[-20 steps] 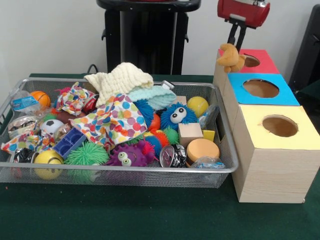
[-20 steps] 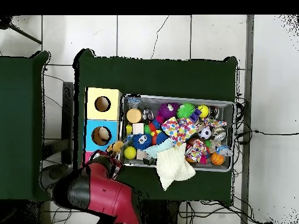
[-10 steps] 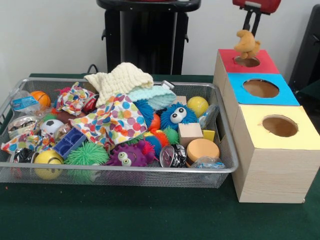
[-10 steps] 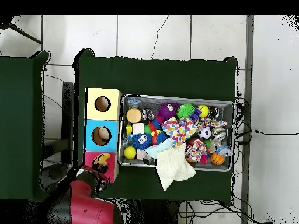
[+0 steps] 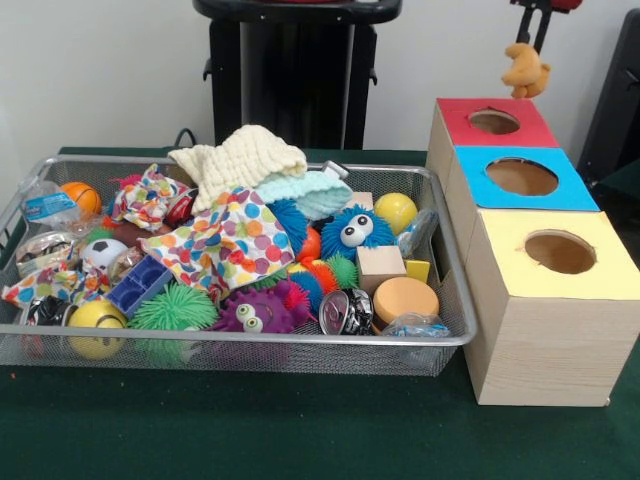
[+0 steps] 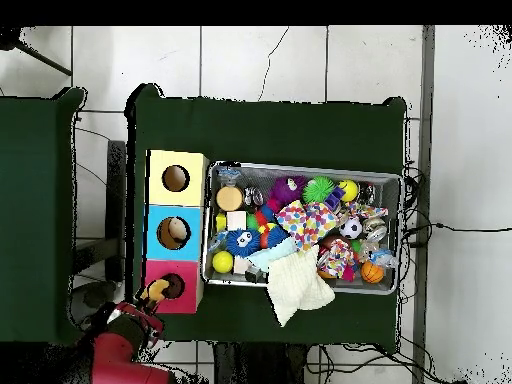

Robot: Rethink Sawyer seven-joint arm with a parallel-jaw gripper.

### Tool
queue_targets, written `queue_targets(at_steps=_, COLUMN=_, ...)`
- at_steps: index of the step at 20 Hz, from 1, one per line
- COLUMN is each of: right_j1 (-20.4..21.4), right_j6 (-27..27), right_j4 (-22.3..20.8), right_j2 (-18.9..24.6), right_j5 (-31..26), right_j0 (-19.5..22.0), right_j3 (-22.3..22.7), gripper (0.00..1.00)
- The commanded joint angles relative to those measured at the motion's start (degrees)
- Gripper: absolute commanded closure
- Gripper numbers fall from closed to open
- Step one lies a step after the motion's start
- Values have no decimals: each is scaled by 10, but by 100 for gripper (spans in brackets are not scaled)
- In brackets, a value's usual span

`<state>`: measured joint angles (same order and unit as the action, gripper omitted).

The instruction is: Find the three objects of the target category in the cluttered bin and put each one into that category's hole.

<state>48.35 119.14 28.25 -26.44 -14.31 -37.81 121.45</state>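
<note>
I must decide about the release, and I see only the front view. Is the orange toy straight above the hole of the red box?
Observer: No. From overhead the orange toy is beside the hole, over the outer edge of the red box.
Operator: On which side of the hole is it?
Observer: On the side away from the bin, and slightly toward the robot's base.
Operator: Thank you. One more: is the cream cloth all inside the bin?
Observer: No. Overhead, the cream cloth hangs over the bin's rim on the robot's side and lies partly on the green table.
</note>
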Motion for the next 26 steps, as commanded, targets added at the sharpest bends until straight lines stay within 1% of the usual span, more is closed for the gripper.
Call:
queue_targets(at_steps=1, right_j1=-22, right_j6=174, right_j4=36, right_j2=45, right_j5=66, right_j0=30, right_j3=60, gripper=100)
queue_targets(at_steps=6, right_j1=-30, right_j6=186, right_j4=35, right_j2=66, right_j5=118, right_j0=35, right_j3=82, gripper=100)
queue_targets(at_steps=7, right_j1=-35, right_j6=193, right_j4=32, right_j2=81, right_j5=142, right_j0=41, right_j3=94, gripper=100)
queue_targets(at_steps=8, right_j1=-36, right_j6=195, right_j4=31, right_j2=85, right_j5=151, right_j0=43, right_j3=98, gripper=100)
queue_targets(at_steps=10, right_j1=-33, right_j6=192, right_j4=36, right_j2=78, right_j5=148, right_j0=35, right_j3=98, gripper=100)
queue_targets(at_steps=11, right_j1=-38, right_j6=198, right_j4=32, right_j2=96, right_j5=171, right_j0=45, right_j3=110, gripper=100)
queue_targets(at_steps=17, right_j1=-61, right_j6=193, right_j4=56, right_j2=88, right_j5=176, right_j0=24, right_j3=103, gripper=100)
queue_targets(at_steps=22, right_j1=-73, right_j6=198, right_j4=73, right_j2=89, right_j5=190, right_j0=9, right_j3=102, gripper=100)
queue_targets(at_steps=26, right_j1=-86, right_j6=194, right_j4=86, right_j2=78, right_j5=193, right_j0=-4, right_j3=95, gripper=100)
